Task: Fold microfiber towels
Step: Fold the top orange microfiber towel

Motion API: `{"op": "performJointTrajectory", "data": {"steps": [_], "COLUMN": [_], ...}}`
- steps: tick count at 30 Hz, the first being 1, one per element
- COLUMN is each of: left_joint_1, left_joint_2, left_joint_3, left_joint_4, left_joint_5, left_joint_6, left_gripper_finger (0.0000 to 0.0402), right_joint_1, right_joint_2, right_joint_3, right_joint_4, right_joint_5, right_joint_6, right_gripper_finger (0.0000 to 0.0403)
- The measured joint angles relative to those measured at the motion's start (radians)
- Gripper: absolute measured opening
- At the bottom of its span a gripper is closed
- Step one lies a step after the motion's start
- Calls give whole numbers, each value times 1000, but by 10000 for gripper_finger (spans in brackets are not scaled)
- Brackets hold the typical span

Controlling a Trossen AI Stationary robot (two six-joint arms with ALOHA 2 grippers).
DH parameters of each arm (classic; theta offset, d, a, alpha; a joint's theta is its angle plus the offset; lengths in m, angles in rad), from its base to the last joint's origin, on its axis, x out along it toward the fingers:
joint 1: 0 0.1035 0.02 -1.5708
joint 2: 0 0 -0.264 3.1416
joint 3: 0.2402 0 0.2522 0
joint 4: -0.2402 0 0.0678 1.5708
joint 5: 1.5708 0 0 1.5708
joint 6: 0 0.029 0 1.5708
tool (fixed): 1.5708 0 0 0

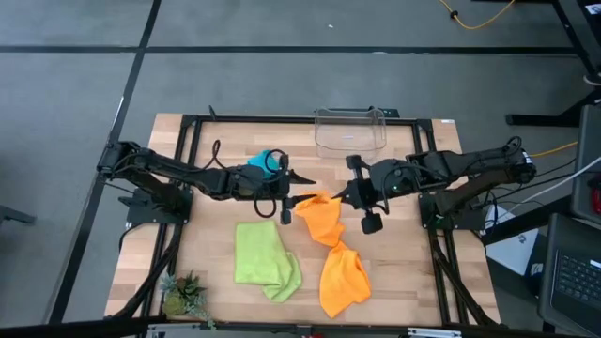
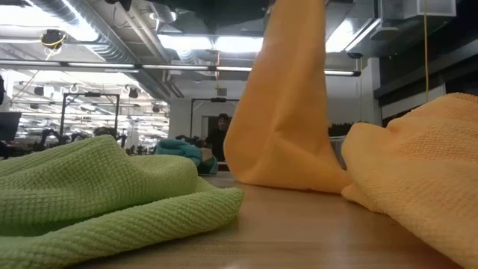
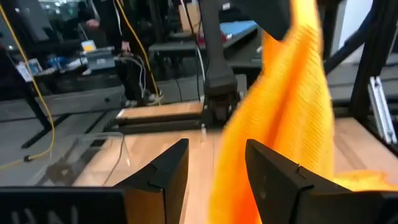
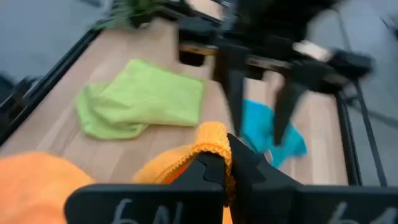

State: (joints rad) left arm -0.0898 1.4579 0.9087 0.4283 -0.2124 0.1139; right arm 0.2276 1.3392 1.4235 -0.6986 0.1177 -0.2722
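A wooden table (image 1: 394, 272) seen from above, with two dark robot arms meeting near its middle over a lifted orange towel (image 1: 319, 218). The right gripper (image 4: 219, 163) is pressed together on that towel's top edge, holding it up so the cloth hangs in a soft, rippled drape. The left gripper (image 3: 216, 167) sits just beside the lifted towel with its fingers spread, the hanging cloth between and beyond them, not yet pinched. The lower end of the lifted orange towel (image 1: 343, 279) lies crumpled on the table. A lime green towel (image 1: 265, 258) lies loosely folded to that towel's left. A turquoise towel (image 1: 263, 161) sits bunched beyond the left gripper. These cloths look light, limp and slightly grippy, so a corner or hem seems the best hold. A clear plastic bin (image 1: 349, 130) stands well behind the lifted towel; bare wood lies between them for spreading.
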Motion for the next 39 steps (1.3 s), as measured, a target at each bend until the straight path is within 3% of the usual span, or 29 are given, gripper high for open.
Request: {"op": "performJointTrajectory", "data": {"steps": [7, 12, 17, 33, 39], "left_joint_1": [-2, -5, -6, -5, -4], "left_joint_2": [62, 100, 103, 198, 245], "left_joint_3": [0, 0, 0, 0, 0], "left_joint_4": [64, 114, 122, 152, 130], "left_joint_5": [103, 149, 182, 172, 97], "left_joint_6": [-6, -7, -8, -34, -34], "left_gripper_finger": [151, 151, 151, 151, 151], "right_joint_1": [-9, -37, -63, -81, -79], "right_joint_2": [0, 0, 0, 0, 1], "right_joint_3": [0, 0, 0, -1, -1], "right_joint_4": [12, 12, 15, 59, 43], "right_joint_5": [-78, -350, -479, -478, -479], "right_joint_6": [-176, -361, -489, -496, -489], "right_gripper_finger": [0, 0, 0, 0, 0]}}
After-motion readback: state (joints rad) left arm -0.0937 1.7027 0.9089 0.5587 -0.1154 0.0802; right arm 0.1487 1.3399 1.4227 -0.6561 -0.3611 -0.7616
